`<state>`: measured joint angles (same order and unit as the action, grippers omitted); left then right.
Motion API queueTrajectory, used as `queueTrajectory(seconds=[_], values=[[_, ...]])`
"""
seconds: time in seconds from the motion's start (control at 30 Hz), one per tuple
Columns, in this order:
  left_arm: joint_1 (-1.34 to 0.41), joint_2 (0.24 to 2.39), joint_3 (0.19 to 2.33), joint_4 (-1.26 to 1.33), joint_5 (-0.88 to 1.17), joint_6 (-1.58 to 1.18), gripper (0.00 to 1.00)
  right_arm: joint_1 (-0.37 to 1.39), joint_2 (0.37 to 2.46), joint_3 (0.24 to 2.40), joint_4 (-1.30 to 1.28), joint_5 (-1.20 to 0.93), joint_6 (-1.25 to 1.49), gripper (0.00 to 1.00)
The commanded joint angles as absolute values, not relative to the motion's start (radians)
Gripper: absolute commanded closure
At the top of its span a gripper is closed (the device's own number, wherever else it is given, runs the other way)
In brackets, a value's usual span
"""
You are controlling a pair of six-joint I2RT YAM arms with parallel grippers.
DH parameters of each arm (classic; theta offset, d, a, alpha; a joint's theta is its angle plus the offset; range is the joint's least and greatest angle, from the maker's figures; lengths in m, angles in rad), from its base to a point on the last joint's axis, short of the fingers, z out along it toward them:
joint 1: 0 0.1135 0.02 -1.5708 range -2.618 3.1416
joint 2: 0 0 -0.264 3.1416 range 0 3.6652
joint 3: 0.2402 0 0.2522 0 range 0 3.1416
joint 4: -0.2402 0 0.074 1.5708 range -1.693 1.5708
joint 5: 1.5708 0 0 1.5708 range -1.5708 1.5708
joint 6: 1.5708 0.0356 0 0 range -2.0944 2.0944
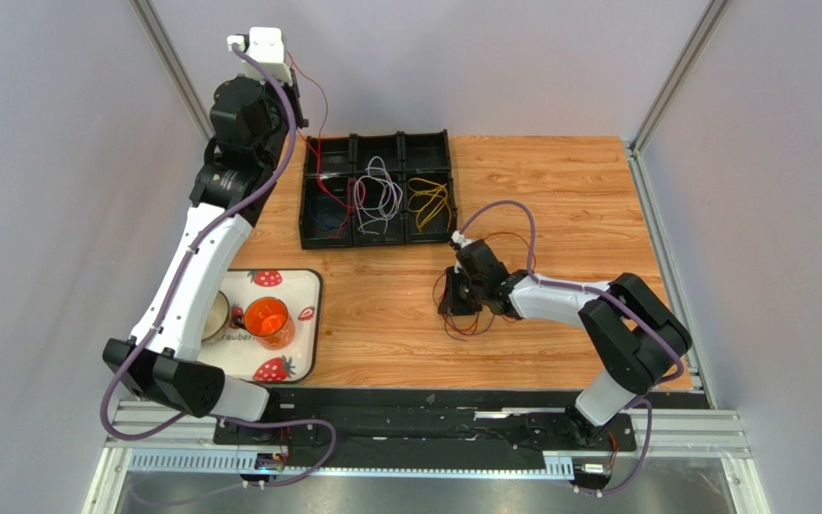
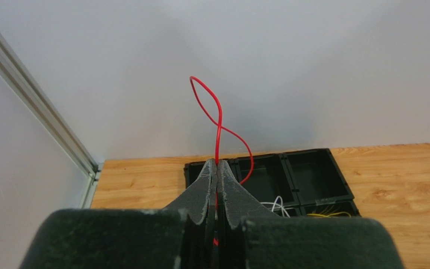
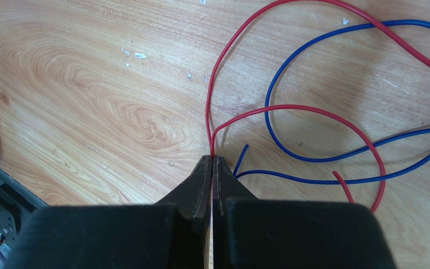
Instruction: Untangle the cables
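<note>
My left gripper (image 2: 217, 163) is shut on a red cable (image 2: 218, 124) and holds it high near the back wall. The cable loops above the fingertips and hangs down towards the black divided tray (image 2: 312, 174). In the top view this gripper (image 1: 293, 79) is above the tray's (image 1: 378, 137) back left corner. The tray holds red and blue cables (image 1: 326, 209), white and lilac cables (image 1: 380, 193), and yellow cables (image 1: 429, 201). My right gripper (image 3: 212, 158) is shut on another red cable (image 3: 290, 107) on the table, beside a blue cable (image 3: 324, 158). In the top view it (image 1: 456, 300) is low over that small tangle (image 1: 476, 323).
A strawberry-patterned tray (image 1: 295, 281) at the front left holds an orange cup (image 1: 267, 319) and a pale bowl (image 1: 215, 314). Metal frame posts (image 1: 174, 64) and grey walls close in the table's left, right and back sides.
</note>
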<state>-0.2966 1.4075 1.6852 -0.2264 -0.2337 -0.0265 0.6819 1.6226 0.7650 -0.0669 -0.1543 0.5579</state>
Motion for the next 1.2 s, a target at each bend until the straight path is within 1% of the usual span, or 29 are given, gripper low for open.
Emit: queueTrajectory(seconds=[0.0, 0.53, 0.7, 0.87, 1.17], values=[[-0.284, 1.425, 1.643, -0.13, -0.279, -0.002, 1.0, 0.684, 1.609, 0.773, -0.13, -0.166, 0.529, 1.0], [-0.238, 1.525, 1.655, -0.127, -0.275, -0.035, 1.0, 0.684, 1.6, 0.785, -0.143, -0.179, 0.518, 1.0], [-0.238, 1.52, 1.576, -0.098, -0.273, -0.066, 1.0, 0.683, 1.597, 0.79, -0.149, -0.178, 0.517, 1.0], [-0.238, 1.5, 1.493, -0.069, -0.192, -0.159, 1.0, 0.684, 1.598, 0.796, -0.156, -0.183, 0.514, 1.0], [-0.238, 1.526, 1.388, -0.032, -0.172, -0.222, 1.0, 0.684, 1.58, 0.788, -0.163, -0.179, 0.514, 1.0]])
